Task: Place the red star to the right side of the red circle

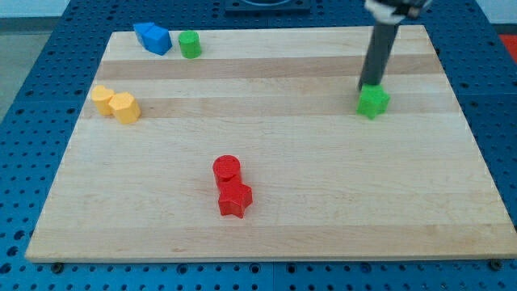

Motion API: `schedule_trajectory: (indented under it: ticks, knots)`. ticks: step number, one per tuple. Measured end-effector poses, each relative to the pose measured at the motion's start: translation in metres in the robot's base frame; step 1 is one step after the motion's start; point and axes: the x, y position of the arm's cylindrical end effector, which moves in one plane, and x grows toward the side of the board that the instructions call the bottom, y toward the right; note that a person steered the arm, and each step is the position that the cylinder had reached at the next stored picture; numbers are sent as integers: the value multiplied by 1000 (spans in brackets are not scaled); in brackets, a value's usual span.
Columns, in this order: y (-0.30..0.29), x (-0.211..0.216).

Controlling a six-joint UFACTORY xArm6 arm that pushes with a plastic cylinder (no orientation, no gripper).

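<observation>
The red circle (227,168) lies low on the wooden board, left of the middle. The red star (235,198) sits right below it in the view, touching it. My tip (371,86) is far off at the view's upper right, at the top edge of the green star (373,102), and looks to be touching it. The rod (378,52) rises from there to the view's top.
A blue block (153,37) and a green cylinder (190,44) stand at the top left. Two yellow blocks (115,103) lie touching each other at the left edge. The board (323,194) is ringed by a blue perforated table.
</observation>
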Motion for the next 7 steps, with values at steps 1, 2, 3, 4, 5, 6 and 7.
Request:
schedule_trajectory:
  ticks: [1,2,3,4,5,6,7]
  knots:
    - [25,-7]
    - [-69,14]
    - [-212,43]
    - [-298,138]
    - [-289,218]
    - [-222,228]
    - [-178,195]
